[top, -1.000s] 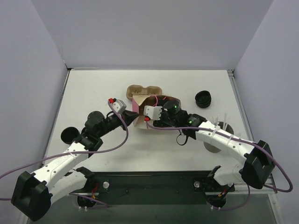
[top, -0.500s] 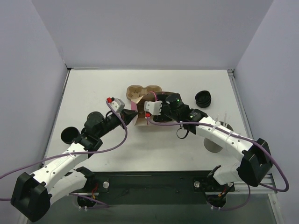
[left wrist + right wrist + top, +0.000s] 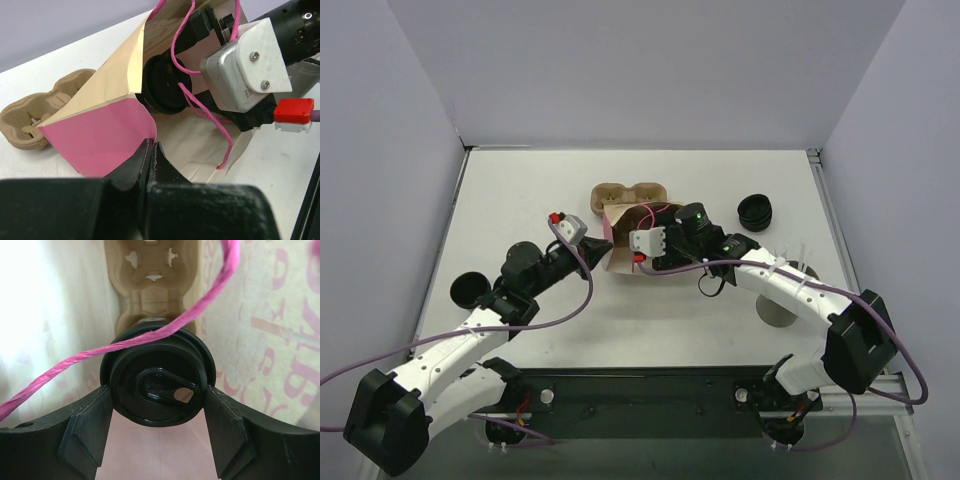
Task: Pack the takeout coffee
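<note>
A pink-and-tan paper bag point(image 3: 618, 240) lies open at the table's middle, with a brown pulp tray point(image 3: 625, 191) lying on the table behind it. My left gripper point(image 3: 151, 148) is shut on the bag's pink edge point(image 3: 100, 132). My right gripper point(image 3: 157, 407) is inside the bag, shut on a black lidded coffee cup point(image 3: 157, 387) at the near end of another tray point(image 3: 149, 285). I cannot tell whether the cup sits in a well. The cup also shows in the left wrist view point(image 3: 167, 85). A second black cup point(image 3: 470, 290) stands at the left, beside the left arm.
A stack of loose black lids point(image 3: 756, 212) sits at the back right. A grey cylinder point(image 3: 780, 306) stands under the right arm's forearm. The bag's pink cord handles point(image 3: 150, 337) hang across the cup and the bag's mouth point(image 3: 200, 100).
My right gripper has pushed the cup farther into the bag, toward the tray, then settled slightly back. My left gripper keeps its hold on the bag's edge.
</note>
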Available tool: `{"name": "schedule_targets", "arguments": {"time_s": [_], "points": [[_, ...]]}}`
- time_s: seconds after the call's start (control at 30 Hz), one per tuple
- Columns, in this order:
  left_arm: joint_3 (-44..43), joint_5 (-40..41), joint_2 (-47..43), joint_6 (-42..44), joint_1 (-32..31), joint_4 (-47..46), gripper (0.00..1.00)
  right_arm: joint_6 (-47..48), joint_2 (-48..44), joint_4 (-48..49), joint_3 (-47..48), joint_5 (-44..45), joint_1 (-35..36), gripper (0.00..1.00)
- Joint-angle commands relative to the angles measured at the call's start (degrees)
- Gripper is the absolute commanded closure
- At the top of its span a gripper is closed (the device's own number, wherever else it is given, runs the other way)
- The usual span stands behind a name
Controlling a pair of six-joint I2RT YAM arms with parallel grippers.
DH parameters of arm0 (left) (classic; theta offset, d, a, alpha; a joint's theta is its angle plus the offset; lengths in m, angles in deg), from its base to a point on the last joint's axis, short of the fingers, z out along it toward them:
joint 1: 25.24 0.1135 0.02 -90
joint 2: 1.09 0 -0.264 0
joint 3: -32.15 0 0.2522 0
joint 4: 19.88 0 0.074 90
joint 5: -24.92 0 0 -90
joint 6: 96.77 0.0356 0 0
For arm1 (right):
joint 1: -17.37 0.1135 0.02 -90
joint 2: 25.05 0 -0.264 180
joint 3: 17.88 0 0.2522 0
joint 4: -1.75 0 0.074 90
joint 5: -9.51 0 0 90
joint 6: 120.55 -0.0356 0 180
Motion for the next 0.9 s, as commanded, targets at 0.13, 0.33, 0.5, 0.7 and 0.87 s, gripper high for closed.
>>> {"name": "schedule_targets", "arguments": {"time_s": [0.13, 0.33, 0.5, 0.7, 0.87], "points": [[1.83, -2.00, -1.85, -0.88, 0.31, -4.21, 1.00, 1.54, 2.08, 3.98, -0.81, 0.71, -0.08, 0.60], [2.18, -1.56, -2.20, -2.20, 0.31, -4.29, 1.00, 3.03, 3.23, 5.30, -0.80, 1.85, -0.08, 0.61], [1.22, -1.47, -1.77, -2.99, 0.22, -3.42, 1.00, 3.39, 4.37, 7.67, -0.89, 2.73, -0.17, 0.61], [1.30, -0.77, -1.68, -4.04, 0.22, -3.24, 1.00, 2.86, 5.25, 9.52, -0.81, 3.08, -0.08, 0.61], [1.48, -0.94, -1.06, -4.75, 0.22, -3.77, 1.00, 3.39, 5.77, 8.99, -0.37, 2.12, -0.17, 0.61]]}}
